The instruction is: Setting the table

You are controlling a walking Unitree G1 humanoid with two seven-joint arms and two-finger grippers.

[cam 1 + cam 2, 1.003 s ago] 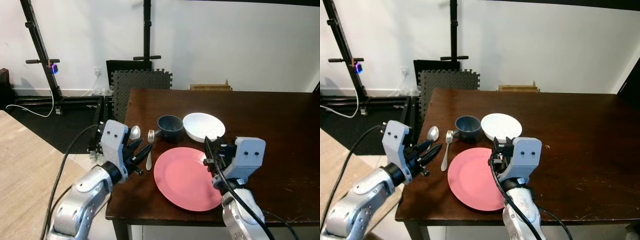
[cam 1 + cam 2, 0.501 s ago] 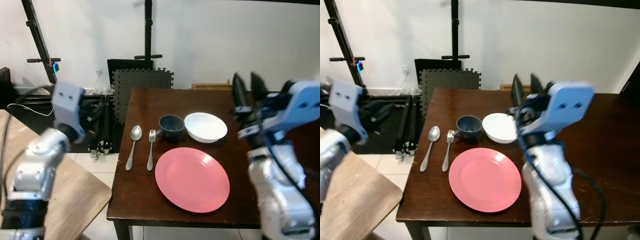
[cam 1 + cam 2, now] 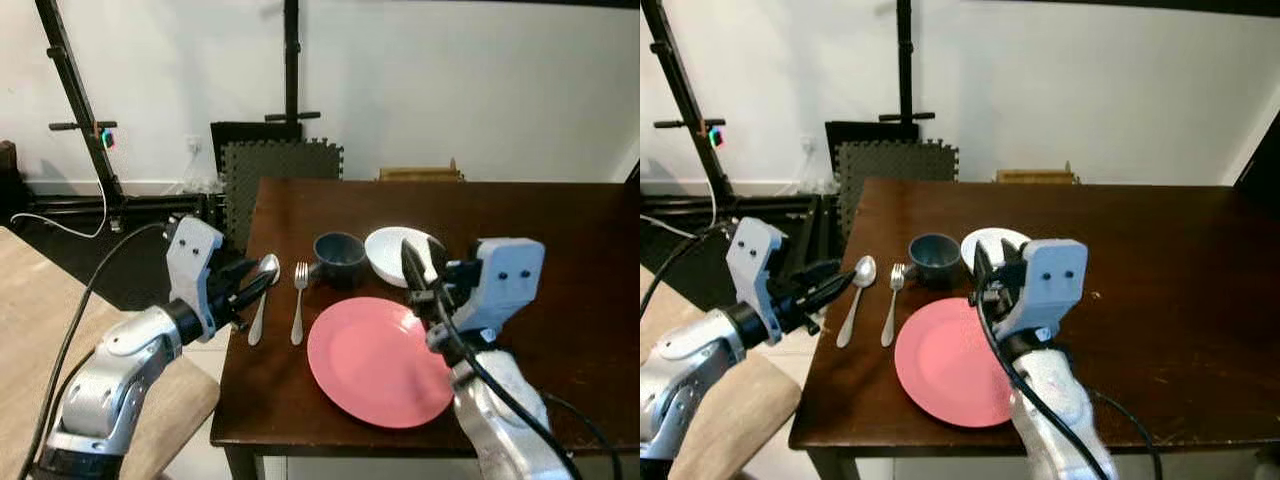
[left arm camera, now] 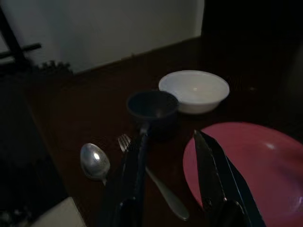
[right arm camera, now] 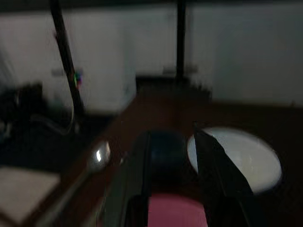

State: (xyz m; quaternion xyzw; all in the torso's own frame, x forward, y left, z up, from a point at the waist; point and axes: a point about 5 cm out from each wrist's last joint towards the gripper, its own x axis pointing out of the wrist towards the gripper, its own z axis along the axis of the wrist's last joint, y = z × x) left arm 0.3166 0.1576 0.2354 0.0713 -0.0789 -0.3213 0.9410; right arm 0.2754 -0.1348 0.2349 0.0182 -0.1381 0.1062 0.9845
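Observation:
On the dark wooden table (image 3: 560, 250) lie a pink plate (image 3: 375, 365), a white bowl (image 3: 385, 248), a dark blue cup (image 3: 340, 255), a fork (image 3: 298, 300) and a spoon (image 3: 260, 295). The spoon and fork lie side by side left of the plate. My left gripper (image 3: 260, 284) hovers open at the table's left edge, well above the tabletop, with nothing between its fingers (image 4: 137, 161). My right gripper (image 3: 423, 262) is open above the plate's far rim and hides part of the bowl. The right wrist view looks past open fingers (image 5: 208, 161) at the cup (image 5: 165, 146) and bowl (image 5: 241, 158).
Black foam mats (image 3: 283, 165) lean against the white wall behind the table, beside black stand poles (image 3: 75, 95) and cables on the floor. A light wooden surface (image 3: 30, 330) lies at my left. A cardboard box (image 3: 420, 174) sits behind the table's far edge.
Both arms have dropped from their raised position half a second ago. The left gripper is back by the table's edge, the right one over the plate before the bowl.

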